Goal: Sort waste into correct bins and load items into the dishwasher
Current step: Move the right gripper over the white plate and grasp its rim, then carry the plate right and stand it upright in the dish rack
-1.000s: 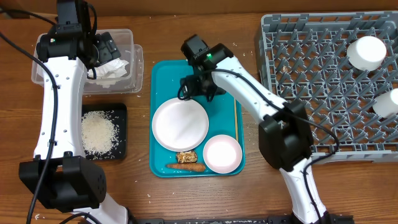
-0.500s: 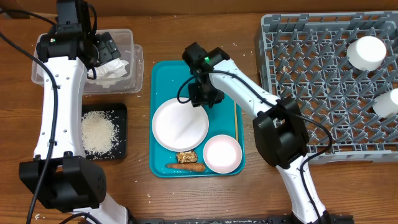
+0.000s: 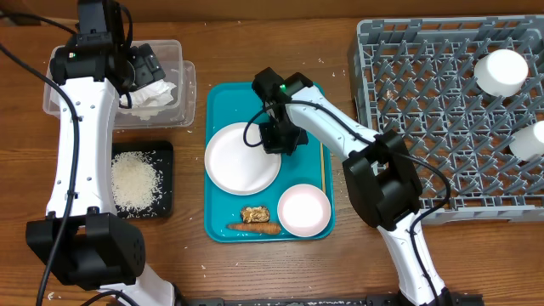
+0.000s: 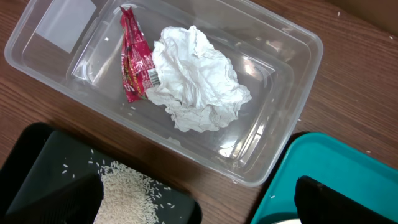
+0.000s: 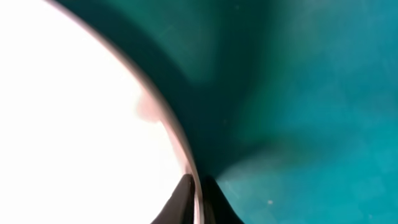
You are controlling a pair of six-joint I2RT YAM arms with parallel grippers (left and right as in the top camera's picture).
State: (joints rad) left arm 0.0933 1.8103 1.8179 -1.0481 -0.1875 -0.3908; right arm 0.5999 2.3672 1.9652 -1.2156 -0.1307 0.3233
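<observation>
Two grippers: right gripper (image 3: 279, 138), centre, pinched shut on the rim of the large plate (image 3: 242, 161) — left gripper (image 3: 146, 66), upper left, I read as fully spread, empty, above the clear tub (image 3: 174, 53).

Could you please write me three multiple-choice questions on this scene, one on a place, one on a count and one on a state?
1. Where does the red wrapper lie?
A in the clear tub
B on the floor
C on a shelf

2. How many white dishes stand in the grey dish rack?
A none
B two
C five

3. How is the right gripper?
A wide open
B shut on the large plate, at its rim
C out of view

Answers:
1 A, it lies beside the napkin in the tub.
2 B, two round white shapes show at the rack's right side.
3 B, its fingers pinch the rim in the wrist view.
</observation>
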